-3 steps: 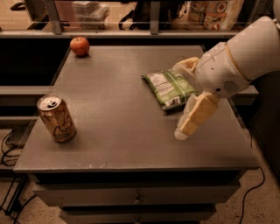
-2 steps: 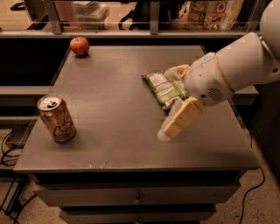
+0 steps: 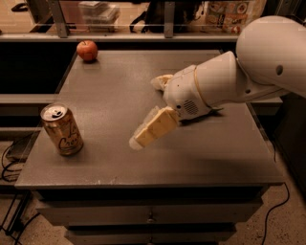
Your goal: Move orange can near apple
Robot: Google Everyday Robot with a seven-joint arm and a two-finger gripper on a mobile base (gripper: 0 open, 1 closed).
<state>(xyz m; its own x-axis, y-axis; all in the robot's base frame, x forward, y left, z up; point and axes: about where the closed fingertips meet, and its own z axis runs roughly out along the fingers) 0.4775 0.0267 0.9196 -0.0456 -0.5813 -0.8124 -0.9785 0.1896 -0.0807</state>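
Observation:
The orange can (image 3: 62, 130) stands upright near the front left corner of the grey table (image 3: 119, 76); it is tan-orange with dark cursive lettering and a silver pull-tab top. The red apple (image 3: 87, 50) sits at the table's far left corner. My gripper (image 3: 144, 113) hangs over the middle of the table, to the right of the can and well apart from it. It is open and empty: one cream finger (image 3: 152, 128) points down-left towards the can, the other (image 3: 160, 81) shows behind the wrist.
My white arm (image 3: 239, 76) reaches in from the right and covers the right half of the table. A shelf with boxes (image 3: 229, 12) runs behind the table. Drawers (image 3: 148, 215) sit under the tabletop. Cables (image 3: 9, 158) hang at the left.
My gripper and arm have moved left across the table towards the can and now cover the green chip bag. The can and the apple have not moved.

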